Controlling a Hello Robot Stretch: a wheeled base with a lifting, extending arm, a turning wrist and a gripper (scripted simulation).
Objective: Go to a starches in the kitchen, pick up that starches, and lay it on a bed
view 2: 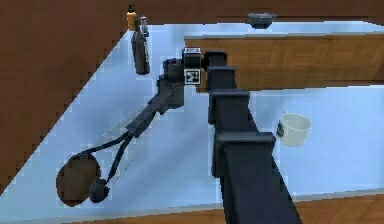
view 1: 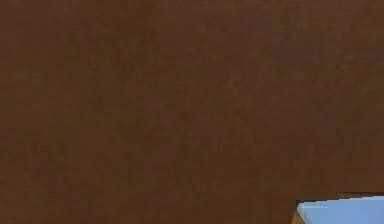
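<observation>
Brown round lump (view 2: 72, 180) at jaws' tips, on counter (view 2: 172, 168). Jaws' state, hold: cannot tell. Risk: lump rolls off near edge if nudged off-centre.

forward view: dim, flat | arm side view: bright, even | shadows: perhaps faint

A plain dark brown panel (view 1: 180, 100) stands close ahead, even in tone; whether it is a wall or a cupboard front cannot be told. At the forward view's bottom right, the pale blue corner of a surface (view 1: 348, 212) pokes in, its edge slanting.
</observation>
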